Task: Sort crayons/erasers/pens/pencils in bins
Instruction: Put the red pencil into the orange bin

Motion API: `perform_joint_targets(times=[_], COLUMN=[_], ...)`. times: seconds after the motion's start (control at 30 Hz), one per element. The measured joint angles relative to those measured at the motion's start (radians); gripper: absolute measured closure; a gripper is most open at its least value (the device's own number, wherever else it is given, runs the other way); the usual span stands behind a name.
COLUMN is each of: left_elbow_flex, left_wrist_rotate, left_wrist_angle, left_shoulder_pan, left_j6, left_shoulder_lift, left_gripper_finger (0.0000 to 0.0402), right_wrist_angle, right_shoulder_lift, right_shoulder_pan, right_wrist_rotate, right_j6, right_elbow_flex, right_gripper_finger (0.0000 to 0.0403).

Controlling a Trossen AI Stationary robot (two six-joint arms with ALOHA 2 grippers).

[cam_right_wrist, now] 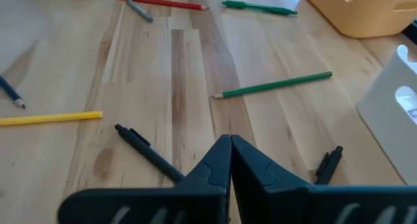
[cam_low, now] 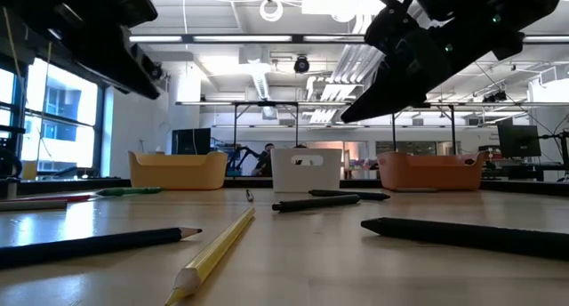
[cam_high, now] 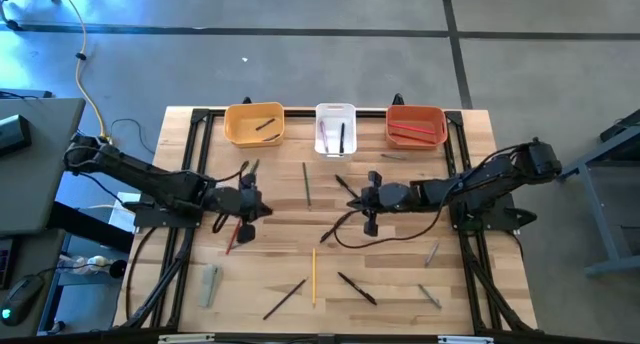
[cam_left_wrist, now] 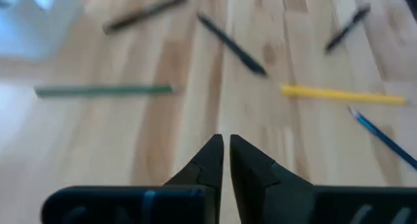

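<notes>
High view, desk: a pale wooden desk fills the centre of the frame, with three bins along its upper edge.
High view, bins: the yellow-orange bin sits upper left with a dark stick inside, the white bin upper centre, the red-orange bin upper right with red sticks inside.
High view, pincers: the left pincer is left of centre; the right pincer is right of centre.
High view, loose items: a yellow pencil lies lower centre, a green stick above centre, and black pens are scattered below.
Low view: the yellow pencil runs from the lower left toward the middle; a black pen lies mid-frame before the three bins.
Left wrist view: the left pincer's fingers are almost together, a thin gap between them, gripping nothing.
Right wrist view: the right pincer's fingers are pressed closed and empty, above a black pen.
Writing: no brand or label can be read.
</notes>
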Motion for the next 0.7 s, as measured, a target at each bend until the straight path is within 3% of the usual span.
perform_joint_targets(times=[0.37,0.53,0.7], left_elbow_flex=[0.150,0.150,0.100], left_wrist_rotate=[0.029,0.046,0.051], left_wrist_angle=[-0.426,-0.563,-0.552], left_shoulder_pan=[-0.187,-0.181,-0.114], left_j6=[-0.432,-0.675,-0.713], left_shoulder_lift=[0.170,0.204,0.194], left_gripper_finger=[0.0299,0.0283,0.0285], right_wrist_angle=[0.000,0.000,0.000], right_shoulder_lift=[0.000,0.000,0.000], right_shoulder_pan=[0.018,0.018,0.032], right_wrist_rotate=[0.027,0.027,0.028], right_j6=[0.000,0.000,0.000], right_elbow_flex=[0.000,0.000,0.000], right_gripper_finger=[0.0403,0.0403,0.0403])
